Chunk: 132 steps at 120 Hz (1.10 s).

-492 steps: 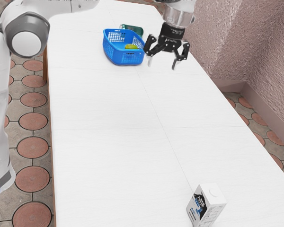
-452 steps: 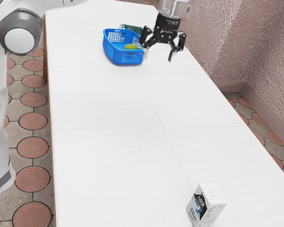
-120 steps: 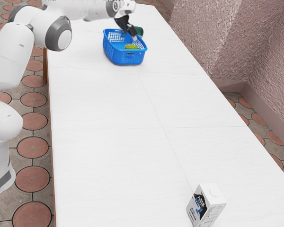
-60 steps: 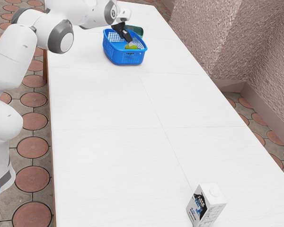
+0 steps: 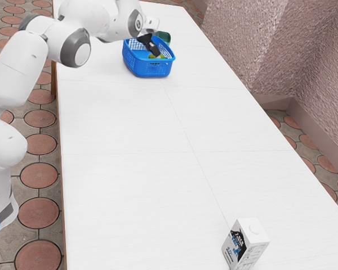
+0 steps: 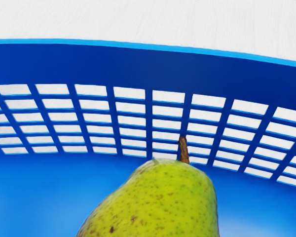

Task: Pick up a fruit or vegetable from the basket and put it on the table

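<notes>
Reading from the exterior view's left, the arm point(image 5: 10, 73) reaches across to the blue basket point(image 5: 146, 70), which stands upright on the table point(image 5: 124, 169). The claw point(image 5: 155, 55) has come lower into the basket and now sits at the pear point(image 6: 160, 207) — the approach appears nearly complete, with the lift and placing outstanding. Whether it is open or closed cannot be determined from either view, and no grip is confirmed. The pear is inside the basket. It appears to lie on its side; its stem point(image 6: 183, 149) points toward a latticed wall of the basket, and its long axis runs from that wall back under the hand. Closing across the body, square to that axis, would be advisable — a pinch at the tapering neck could slip. Beyond the basket is a green object point(image 5: 165, 37); farther right, well apart from the basket, stands a white carton point(image 5: 251, 233).
</notes>
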### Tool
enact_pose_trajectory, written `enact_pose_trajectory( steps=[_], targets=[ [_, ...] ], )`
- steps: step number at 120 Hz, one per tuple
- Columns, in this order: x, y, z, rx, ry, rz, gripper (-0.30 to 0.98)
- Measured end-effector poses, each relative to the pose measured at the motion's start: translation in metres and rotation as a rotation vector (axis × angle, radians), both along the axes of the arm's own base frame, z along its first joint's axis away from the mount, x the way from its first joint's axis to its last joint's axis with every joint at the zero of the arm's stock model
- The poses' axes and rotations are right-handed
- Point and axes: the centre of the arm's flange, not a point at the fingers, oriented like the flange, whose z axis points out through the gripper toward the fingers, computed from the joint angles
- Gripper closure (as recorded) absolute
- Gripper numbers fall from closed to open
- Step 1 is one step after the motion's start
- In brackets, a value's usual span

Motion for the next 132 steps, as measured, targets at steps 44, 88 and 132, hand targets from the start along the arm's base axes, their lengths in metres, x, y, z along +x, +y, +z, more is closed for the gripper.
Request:
enact_pose_trajectory(
  steps=[44,88,132],
  targets=[
    [0.009,-0.001,-0.014,0.021,-0.013,-0.004,0.03],
    [0.015,-0.002,-0.020,0.030,-0.023,-0.010,0.04],
    [0.016,-0.001,-0.028,0.026,-0.019,-0.011,0.10]
  ],
)
